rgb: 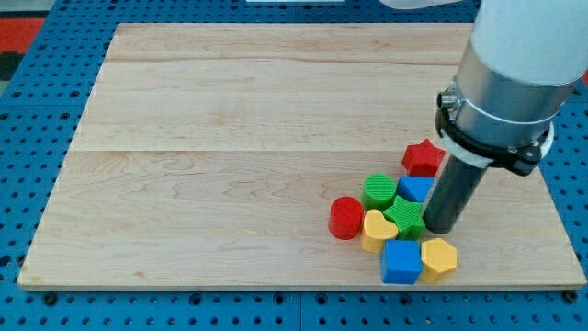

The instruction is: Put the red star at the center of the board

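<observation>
The red star [424, 157] lies on the wooden board [230, 119] at the view's right, at the top of a cluster of blocks. My tip [440, 228] is below and slightly right of the star, touching or nearly touching the right side of the green star [404, 216] and just right of a blue block [416, 188]. The rod partly hides the blue block's right side.
The cluster at the view's lower right also holds a green round block [378, 190], a red cylinder [346, 218], a yellow heart [378, 230], a blue cube [401, 262] and a yellow block [439, 256]. The arm's grey body [510, 83] looms over the board's right edge.
</observation>
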You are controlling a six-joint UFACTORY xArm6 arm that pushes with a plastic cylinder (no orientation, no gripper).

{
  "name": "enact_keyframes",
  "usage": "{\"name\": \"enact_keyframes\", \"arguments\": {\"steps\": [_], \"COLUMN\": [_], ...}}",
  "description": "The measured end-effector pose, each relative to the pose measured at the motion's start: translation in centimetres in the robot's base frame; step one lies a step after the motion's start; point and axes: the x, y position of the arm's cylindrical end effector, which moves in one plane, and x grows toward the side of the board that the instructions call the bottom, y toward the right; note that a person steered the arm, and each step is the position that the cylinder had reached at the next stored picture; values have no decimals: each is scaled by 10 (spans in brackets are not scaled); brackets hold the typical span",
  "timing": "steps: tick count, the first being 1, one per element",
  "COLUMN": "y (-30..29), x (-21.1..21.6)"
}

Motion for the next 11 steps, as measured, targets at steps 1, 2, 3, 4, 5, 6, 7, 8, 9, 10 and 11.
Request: {"name": "enact_keyframes", "arguments": {"steps": [1,2,3,4,5,6,7,8,9,10,11], "y": [26,72,79,-18,-135,-131,-195,-210,-185,-216,-126], "x": [0,-3,-62,-79,-101,-91,-82,-112,-141,-128,-79]}}
